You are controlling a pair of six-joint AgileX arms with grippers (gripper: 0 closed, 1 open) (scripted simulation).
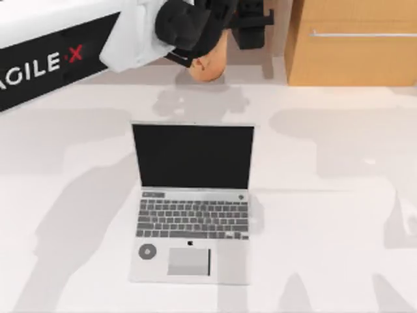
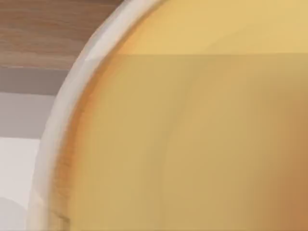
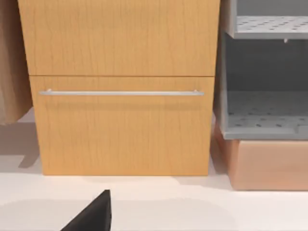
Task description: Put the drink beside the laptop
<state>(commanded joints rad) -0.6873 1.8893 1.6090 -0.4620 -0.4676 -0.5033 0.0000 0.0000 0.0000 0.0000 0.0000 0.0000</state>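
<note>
Left claw (image 1: 195, 49) seems clamped on the tapered orange-tan paper cup (image 1: 210, 62) at the bench's (image 1: 326, 215) far edge, beyond the open silver-grey laptop (image 1: 192, 202); carried low, it could clip the black screen.

On the table I count one laptop (image 1: 193, 202) — open, with one small round sticker (image 1: 148, 251) and one trackpad (image 1: 189, 261) on its base. There is one drink (image 1: 210, 62), a single orange-tan cup, behind the laptop. At the back stands one wooden cabinet (image 1: 352, 42) with one long metal handle (image 3: 121, 93). Beside it I see one grey shelf unit (image 3: 264, 72) with two perforated shelves — and under it one smooth salmon-orange box (image 3: 267, 166).
</note>
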